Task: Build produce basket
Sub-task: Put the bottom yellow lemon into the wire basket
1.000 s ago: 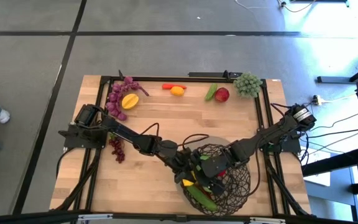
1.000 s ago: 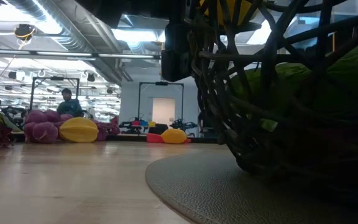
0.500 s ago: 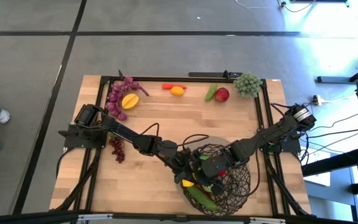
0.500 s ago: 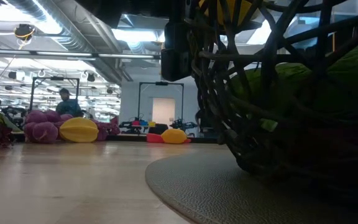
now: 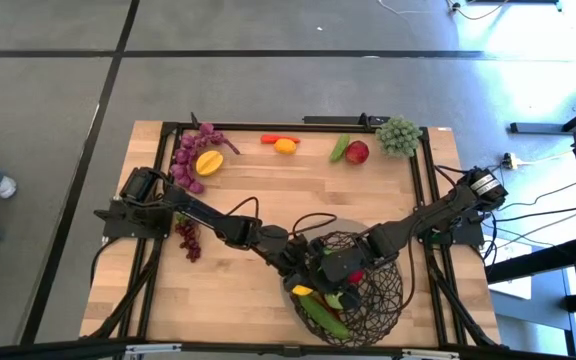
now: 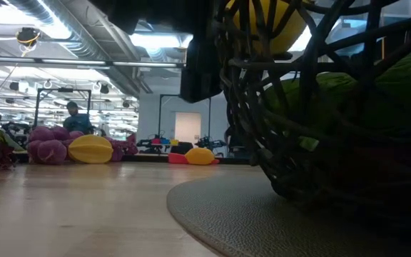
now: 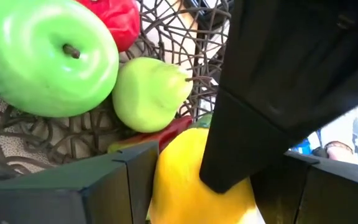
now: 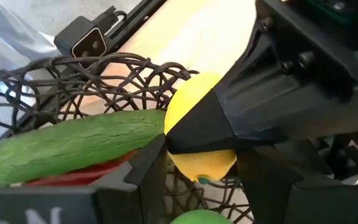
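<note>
The dark woven basket stands on a round mat near the table's front edge. It holds a green apple, a green pear-shaped fruit, a red apple, a red chili and a cucumber. My left gripper is at the basket's left rim, shut on a yellow lemon. My right gripper is at the basket's left rim too, shut on the lemon. My left gripper pinches the lemon between its two fingers, one finger on the lemon's side. It comes slanting down from the table's left. The lemon sits high at the basket's left rim, above the other produce. The right arm's finger covers part of it.
Along the far edge lie purple grapes, a yellow fruit, a chili with an orange piece, a green piece beside a red apple and green grapes. Red grapes lie at the left. Bare wood lies between them and the basket.
In the low view the lemon and the dark gripper on it have come down a little at the basket's rim, and more of the lemon shows. The basket has stayed where it was.
</note>
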{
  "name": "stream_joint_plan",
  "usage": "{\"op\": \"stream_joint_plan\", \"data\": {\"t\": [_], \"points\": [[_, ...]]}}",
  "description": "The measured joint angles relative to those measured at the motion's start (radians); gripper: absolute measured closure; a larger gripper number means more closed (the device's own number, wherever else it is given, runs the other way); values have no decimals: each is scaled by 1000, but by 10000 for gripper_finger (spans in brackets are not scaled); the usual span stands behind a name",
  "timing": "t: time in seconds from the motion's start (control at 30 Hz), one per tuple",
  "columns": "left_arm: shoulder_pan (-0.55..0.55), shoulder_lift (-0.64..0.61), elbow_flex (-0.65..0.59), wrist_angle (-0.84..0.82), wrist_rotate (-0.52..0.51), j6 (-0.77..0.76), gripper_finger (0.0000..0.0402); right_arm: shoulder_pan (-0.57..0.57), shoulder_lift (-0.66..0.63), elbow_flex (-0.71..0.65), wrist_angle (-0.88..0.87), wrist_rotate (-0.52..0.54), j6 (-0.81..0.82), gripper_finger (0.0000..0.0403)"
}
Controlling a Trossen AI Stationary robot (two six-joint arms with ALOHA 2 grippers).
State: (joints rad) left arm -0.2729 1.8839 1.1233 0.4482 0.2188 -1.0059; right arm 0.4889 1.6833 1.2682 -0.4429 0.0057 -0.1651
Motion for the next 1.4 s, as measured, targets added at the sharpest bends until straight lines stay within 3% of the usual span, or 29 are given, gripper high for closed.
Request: {"op": "stream_joint_plan", "data": {"t": [0.37,0.77,0.97,1.4], "points": [[0,-2,-1,-9,28,-6,205,4,-1,-2,-71,-82,59,227],[2,-3,-2,-10,34,-59,205,-12,-1,-2,-70,-70,136,226],[2,-3,-2,-8,47,-58,205,-16,-1,-2,-58,5,110,226],[20,-1,-4,-11,64,-58,205,-16,3,-1,36,-35,56,226]]}}
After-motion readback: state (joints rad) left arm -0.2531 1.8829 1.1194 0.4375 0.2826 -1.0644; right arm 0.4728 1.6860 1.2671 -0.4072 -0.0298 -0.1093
